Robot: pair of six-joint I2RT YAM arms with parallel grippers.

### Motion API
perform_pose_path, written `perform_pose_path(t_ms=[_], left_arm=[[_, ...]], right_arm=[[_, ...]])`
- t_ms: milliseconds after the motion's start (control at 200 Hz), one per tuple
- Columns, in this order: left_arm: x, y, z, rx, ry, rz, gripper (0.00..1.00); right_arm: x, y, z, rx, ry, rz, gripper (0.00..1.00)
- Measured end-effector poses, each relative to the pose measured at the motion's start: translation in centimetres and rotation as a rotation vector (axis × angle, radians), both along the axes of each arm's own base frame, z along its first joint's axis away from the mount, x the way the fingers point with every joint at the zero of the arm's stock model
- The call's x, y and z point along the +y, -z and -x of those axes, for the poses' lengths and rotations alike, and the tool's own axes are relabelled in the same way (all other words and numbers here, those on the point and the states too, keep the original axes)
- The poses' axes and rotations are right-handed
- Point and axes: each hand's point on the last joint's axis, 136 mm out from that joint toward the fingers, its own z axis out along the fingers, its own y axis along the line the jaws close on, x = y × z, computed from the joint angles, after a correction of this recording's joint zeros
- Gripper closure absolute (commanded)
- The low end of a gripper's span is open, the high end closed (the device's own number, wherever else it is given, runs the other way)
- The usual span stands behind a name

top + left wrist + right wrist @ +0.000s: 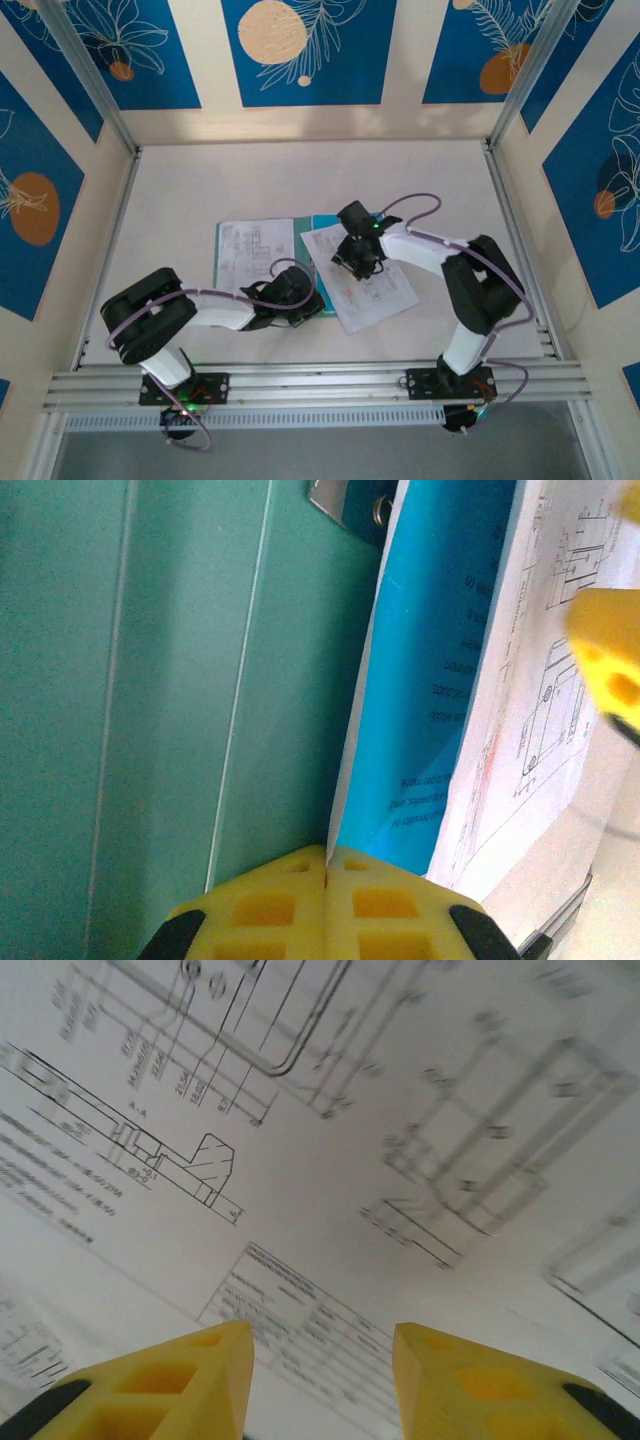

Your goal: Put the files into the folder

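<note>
- The teal folder lies open on the table, midway between the side edges and closer to the near edge. Its silver clip sits at the spine.
- Of the files, one printed sheet lies flat on the folder's left side. A skewed sheet lies askew over the right side, its near corner out on the bare table.
- The left gripper has its fingers pressed together at the folder's near edge. The edge of a lifted sheet runs into their seam, so it appears pinched there.
- The right gripper is low over the skewed sheet, fingers spread with nothing between them. Whether they touch the paper I cannot tell.
- Handling, as I judge it: the sheets are light, limp and slick on each other. They should slide under a pressing fingertip and crease if pinched mid-page.
- Best hold: a free edge or corner overhanging the folder, or press flat and drag.
</note>
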Motion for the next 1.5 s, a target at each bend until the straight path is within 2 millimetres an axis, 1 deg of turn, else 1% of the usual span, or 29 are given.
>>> perform_pose_path(t_ms=[65,120,160,265,320,355,530,585,795,1070,1175,1270,1330,1501], left_arm=[[0.0,0.0,0.0,0.0,0.0,-0.001,1.0],[0.0,0.0,0.0,0.0,0.0,-0.002,1.0],[0.0,0.0,0.0,0.0,-0.001,-0.002,1.0],[0.1,0.0,0.0,-0.001,-0.003,-0.005,1.0],[0.1,0.0,0.0,-0.002,-0.003,-0.004,1.0],[0.1,-0.1,0.0,-0.003,-0.004,-0.004,1.0],[0.1,-0.2,-0.1,-0.005,-0.005,-0.003,1.0],[0.1,-0.2,-0.1,-0.005,-0.005,-0.003,1.0],[0.1,-0.2,-0.1,-0.005,-0.005,-0.003,1.0],[0.2,-0.1,0.0,-0.004,-0.002,-0.01,0.79],[0.2,-0.4,0.0,-0.007,-0.002,-0.005,0.75],[0.3,-0.6,0.0,-0.009,-0.002,-0.004,0.68],[0.3,-0.7,0.0,-0.011,-0.001,-0.005,0.66],[0.6,-0.7,0.1,-0.01,-0.001,-0.015,0.63]], right_arm=[[0.5,1.2,0.3,0.032,-0.01,-0.005,0.58],[0.7,1.1,0.1,0.04,-0.001,-0.026,0.58],[0.8,1.0,-0.5,0.031,0.013,-0.041,0.58],[-0.1,1.1,-1.2,0.048,0.068,-0.057,0.58],[-0.8,1.3,-1.7,0.06,0.115,-0.073,0.58],[-1.0,1.3,-1.7,0.066,0.128,-0.081,0.58],[-3.2,1.4,-2.4,0.087,0.258,-0.137,0.58],[-3.4,1.4,-2.3,0.096,0.284,-0.15,0.58],[-3.3,1.3,-2.5,0.126,0.35,-0.164,0.58],[-1.8,1.4,-3.5,0.17,0.415,-0.19,0.59],[-1.4,1.4,-3.9,0.183,0.431,-0.202,0.59],[-1.1,1.4,-4.2,0.191,0.439,-0.208,0.59],[-1.0,1.4,-4.3,0.195,0.442,-0.211,0.59],[-0.7,1.4,-4.6,0.209,0.452,-0.222,0.6]])
